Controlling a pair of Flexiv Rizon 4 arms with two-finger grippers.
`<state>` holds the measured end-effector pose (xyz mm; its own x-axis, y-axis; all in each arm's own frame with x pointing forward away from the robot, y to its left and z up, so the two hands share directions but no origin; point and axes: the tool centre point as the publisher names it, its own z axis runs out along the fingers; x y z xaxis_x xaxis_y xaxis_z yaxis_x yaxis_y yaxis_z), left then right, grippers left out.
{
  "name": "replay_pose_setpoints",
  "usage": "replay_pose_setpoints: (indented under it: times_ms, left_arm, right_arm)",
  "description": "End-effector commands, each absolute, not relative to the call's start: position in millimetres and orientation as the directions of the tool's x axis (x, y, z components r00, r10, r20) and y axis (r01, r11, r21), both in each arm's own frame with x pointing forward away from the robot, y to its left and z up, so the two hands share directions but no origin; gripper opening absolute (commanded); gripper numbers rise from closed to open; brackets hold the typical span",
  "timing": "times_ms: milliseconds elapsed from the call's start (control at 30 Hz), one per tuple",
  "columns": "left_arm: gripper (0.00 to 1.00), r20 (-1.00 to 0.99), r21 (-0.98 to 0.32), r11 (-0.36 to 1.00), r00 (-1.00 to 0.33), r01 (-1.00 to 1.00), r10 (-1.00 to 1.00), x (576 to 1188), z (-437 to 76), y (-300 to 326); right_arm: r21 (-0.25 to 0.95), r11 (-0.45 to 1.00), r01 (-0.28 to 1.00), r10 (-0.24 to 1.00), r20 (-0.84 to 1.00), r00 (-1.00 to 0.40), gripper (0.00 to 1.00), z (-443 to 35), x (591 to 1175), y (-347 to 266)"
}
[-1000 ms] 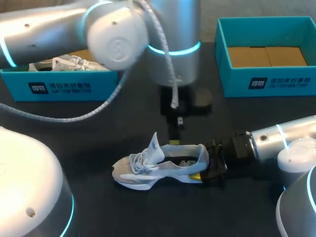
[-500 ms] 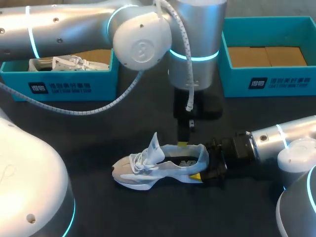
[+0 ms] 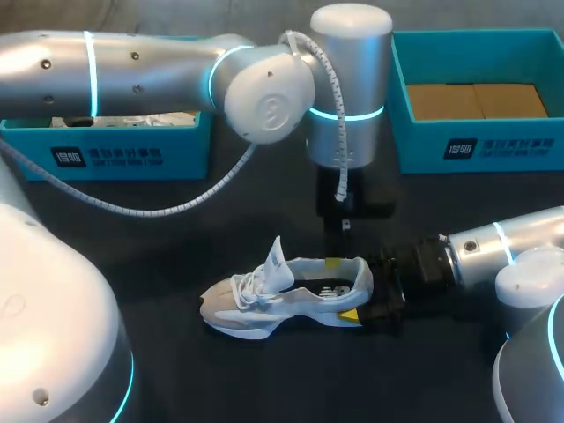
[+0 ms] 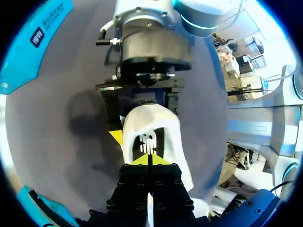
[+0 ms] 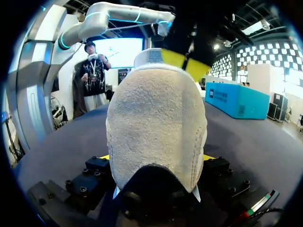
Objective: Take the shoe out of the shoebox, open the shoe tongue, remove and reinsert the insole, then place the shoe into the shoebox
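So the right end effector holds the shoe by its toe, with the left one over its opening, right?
No: the right end effector grips the shoe by its heel, as the head view shows; the left end effector is over the opening.

**Suede-like heel, matt table, glossy arm**

The shoe point(image 5: 156, 118) is showing a napped, suede-like material at its heel. The table point(image 3: 132, 264) is looking dark and matt. The left arm point(image 3: 264, 92) is shining with a smooth, glossy silver-white shell. The right gripper point(image 5: 155, 158) is appearing as matt black metal with small screws. The right shoebox point(image 3: 414, 145) is looking like matt teal cardboard, with plain brown card inside.
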<state>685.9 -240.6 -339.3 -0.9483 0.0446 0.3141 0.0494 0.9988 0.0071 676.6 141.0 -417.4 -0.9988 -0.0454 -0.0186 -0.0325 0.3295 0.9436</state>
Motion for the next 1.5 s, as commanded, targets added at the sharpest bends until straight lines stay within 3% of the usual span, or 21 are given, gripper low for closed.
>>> replay_pose_setpoints:
  times_ms: [33,1400,1433,1500]
  left_arm:
    - [0.00,0.358,0.006,0.998,-0.932,0.064,0.058,684.9,-353.7,-242.3]
    - [0.00,0.385,0.035,0.993,-0.918,0.115,0.093,636.3,-392.6,-195.4]
    - [0.07,0.386,0.035,0.993,-0.918,0.115,0.093,636.4,-392.8,-195.2]
    - [0.08,0.385,0.034,0.993,-0.918,0.114,0.092,636.4,-393.2,-194.9]
  right_arm:
    - [0.942,0.333,-0.032,-0.045,-0.019,-0.999,0.00,-417.3,675.9,141.6]
    - [0.942,0.333,-0.032,-0.045,-0.019,-0.999,0.00,-417.3,675.9,141.6]
    - [0.942,0.333,-0.032,-0.045,-0.019,-0.999,0.00,-417.3,675.9,141.6]
    - [0.942,0.333,-0.032,-0.045,-0.019,-0.999,0.00,-417.3,675.9,141.6]
